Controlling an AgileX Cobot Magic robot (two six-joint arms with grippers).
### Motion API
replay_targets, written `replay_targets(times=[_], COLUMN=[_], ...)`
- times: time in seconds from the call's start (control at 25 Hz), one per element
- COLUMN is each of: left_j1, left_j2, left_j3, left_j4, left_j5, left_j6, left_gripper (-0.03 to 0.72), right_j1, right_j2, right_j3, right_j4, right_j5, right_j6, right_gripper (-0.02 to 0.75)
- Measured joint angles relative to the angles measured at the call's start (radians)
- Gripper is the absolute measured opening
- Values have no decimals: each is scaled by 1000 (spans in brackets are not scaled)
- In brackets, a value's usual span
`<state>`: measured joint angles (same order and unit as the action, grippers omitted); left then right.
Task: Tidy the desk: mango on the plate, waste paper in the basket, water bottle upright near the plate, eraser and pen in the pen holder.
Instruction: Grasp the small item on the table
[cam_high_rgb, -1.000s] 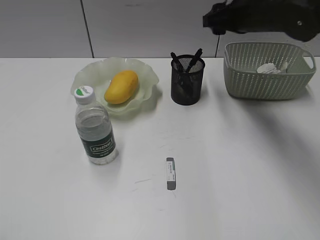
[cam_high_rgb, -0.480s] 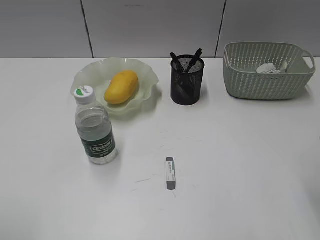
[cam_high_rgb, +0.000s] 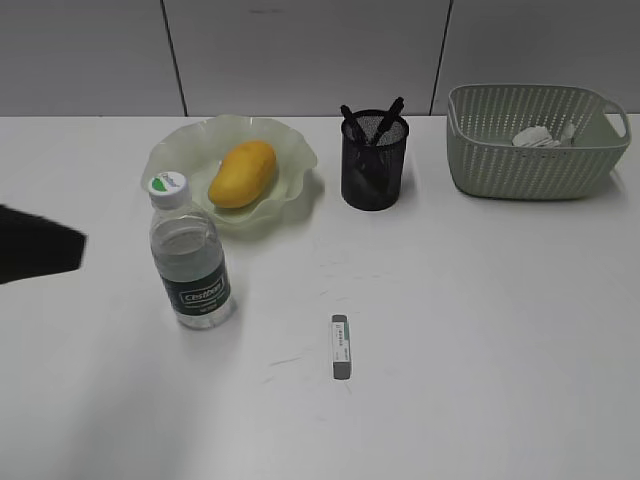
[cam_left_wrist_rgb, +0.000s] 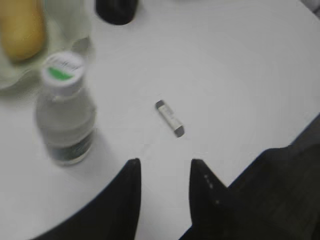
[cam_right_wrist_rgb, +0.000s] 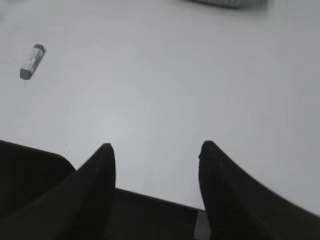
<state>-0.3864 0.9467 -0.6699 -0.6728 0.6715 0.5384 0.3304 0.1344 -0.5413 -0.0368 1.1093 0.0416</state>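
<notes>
Plain white worktop (cam_high_rgb: 480, 330) holds the sage-green woven plastic basket (cam_high_rgb: 535, 150) with crumpled white paper (cam_high_rgb: 537, 136) inside, yellow mango (cam_high_rgb: 242, 173) on the ruffled pale-green plate (cam_high_rgb: 180, 150), clear bottle (cam_high_rgb: 189, 255) upright beside it, small grey eraser (cam_high_rgb: 341, 347) lying loose. Both the left gripper (cam_left_wrist_rgb: 164, 172) and right gripper (cam_right_wrist_rgb: 156, 155) are spread apart, empty.

Left arm (cam_high_rgb: 38, 243) is seen only as a dark blurred shape at the left edge of the exterior view. Left gripper (cam_left_wrist_rgb: 164, 172) is held above the counter, jaws apart, nothing between them. Right gripper (cam_right_wrist_rgb: 156, 157) is held likewise, jaws wider apart, empty
</notes>
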Motion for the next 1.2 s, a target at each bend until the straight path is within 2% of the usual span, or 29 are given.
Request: replay_targets(times=[0.08, 0.16, 0.24, 0.32, 0.4, 0.48, 0.64, 0.76, 0.92, 1.08, 1.2], left_j1=[-156, -316, -455, -525, -550, -553, -549, -549, -549, -549, -549], left_j2=[92, 213, 350, 507, 679, 821, 1040, 1140, 1211, 1236, 1251], left_j3=[-63, -134, -225, -328, -447, -546, -705, -776, -811, -816, -817], left_j4=[6, 56, 181, 329, 490, 601, 673, 719, 852, 904, 908], left_j5=[-73, -181, -250, -249, -203, -143, -55, 9, 72, 79, 81], left_j6=[7, -46, -212, -429, -643, -765, -901, -1019, -1185, -1294, -1330], left_gripper=[244, 243, 242, 242, 242, 260, 377, 410, 399, 380, 286], right_j1=[0, 0, 0, 0, 0, 0, 0, 0, 0, 0, 0], right_j2=[-56, -86, -89, -89, -89, -89, -89, -89, -89, -89, -89], right_j3=[0, -1, -2, -2, -3, -4, -4, -4, -4, -4, -4], right_j4=[9, 22, 37, 37, 37, 37, 37, 37, 37, 37, 37], right_j5=[10, 29, 49, 53, 55, 56, 56, 55, 54, 53, 53], right_j6=[-5, -14, -20, -22, -23, -25, -25, -25, -26, -26, -26], right_gripper=[430, 428, 427, 426, 426, 426, 426, 426, 426, 417, 403])
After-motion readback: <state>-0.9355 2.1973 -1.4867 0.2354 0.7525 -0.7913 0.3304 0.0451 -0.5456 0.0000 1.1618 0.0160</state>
